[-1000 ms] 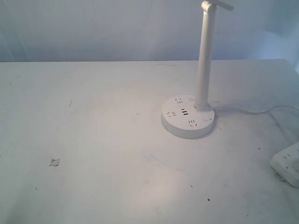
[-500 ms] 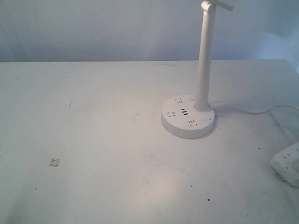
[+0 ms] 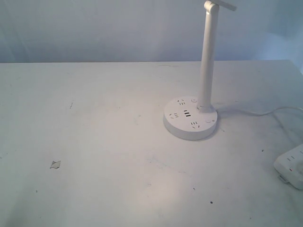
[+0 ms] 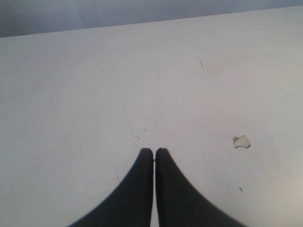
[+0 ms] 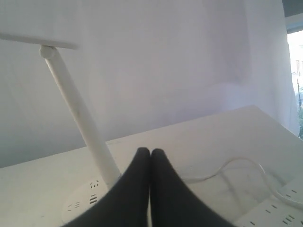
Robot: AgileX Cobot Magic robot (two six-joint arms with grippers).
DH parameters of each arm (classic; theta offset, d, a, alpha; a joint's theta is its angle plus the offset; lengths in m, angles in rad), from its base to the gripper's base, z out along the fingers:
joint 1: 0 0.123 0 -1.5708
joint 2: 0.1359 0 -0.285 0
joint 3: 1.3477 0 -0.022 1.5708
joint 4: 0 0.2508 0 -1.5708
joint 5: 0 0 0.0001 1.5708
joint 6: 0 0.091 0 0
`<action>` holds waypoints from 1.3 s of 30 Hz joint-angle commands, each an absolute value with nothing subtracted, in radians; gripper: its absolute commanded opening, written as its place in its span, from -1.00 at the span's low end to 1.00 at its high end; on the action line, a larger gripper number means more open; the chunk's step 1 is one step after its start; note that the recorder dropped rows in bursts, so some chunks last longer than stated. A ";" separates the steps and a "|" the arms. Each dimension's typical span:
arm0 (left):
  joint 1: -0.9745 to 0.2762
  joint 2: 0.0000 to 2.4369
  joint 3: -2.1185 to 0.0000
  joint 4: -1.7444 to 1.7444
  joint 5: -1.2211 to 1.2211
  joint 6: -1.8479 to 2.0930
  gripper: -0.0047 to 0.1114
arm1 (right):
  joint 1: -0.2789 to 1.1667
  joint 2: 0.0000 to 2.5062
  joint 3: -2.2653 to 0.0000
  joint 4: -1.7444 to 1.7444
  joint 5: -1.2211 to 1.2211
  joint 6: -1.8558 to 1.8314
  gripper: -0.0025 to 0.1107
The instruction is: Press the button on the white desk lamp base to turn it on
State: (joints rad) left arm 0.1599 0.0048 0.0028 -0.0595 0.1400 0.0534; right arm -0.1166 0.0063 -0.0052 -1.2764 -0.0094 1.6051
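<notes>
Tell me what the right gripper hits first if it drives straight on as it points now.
Probably nothing close: the shut right gripper points past the lamp pole, which stands off to one side, toward the pale backdrop beyond the table. Depth is unclear.

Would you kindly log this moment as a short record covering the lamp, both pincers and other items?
Lamp: round flat white plastic lamp base, tall white pole rising from it
Left pincer: shut, above white table, near small pale scrap
Right pincer: shut, facing lamp base, apart from it
Others: rectangular white power strip; thin white cable
</notes>
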 commanded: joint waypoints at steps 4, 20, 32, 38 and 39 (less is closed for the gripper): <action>0.160 0.000 0.000 -0.067 0.134 0.051 -0.90 | -0.112 0.000 -0.002 -1.219 -0.010 1.396 -0.96; 0.160 0.000 0.000 -0.067 0.134 0.051 -0.90 | -0.112 0.000 0.000 0.012 0.153 -0.086 -0.96; 0.160 0.000 0.000 -0.067 0.134 0.051 -0.90 | -0.112 0.000 0.000 0.007 0.347 -0.055 -0.96; 0.160 0.000 0.000 -0.067 0.134 0.051 -0.90 | -0.112 0.000 0.000 0.007 0.343 -0.023 -0.96; 0.160 0.000 0.000 -0.067 0.134 0.051 -0.90 | -0.112 0.000 0.000 0.007 0.340 -0.023 -0.96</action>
State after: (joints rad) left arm 0.1599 0.0048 0.0028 -0.0595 0.1400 0.0534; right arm -0.1166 0.0063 -0.0052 0.0000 0.3432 -0.0383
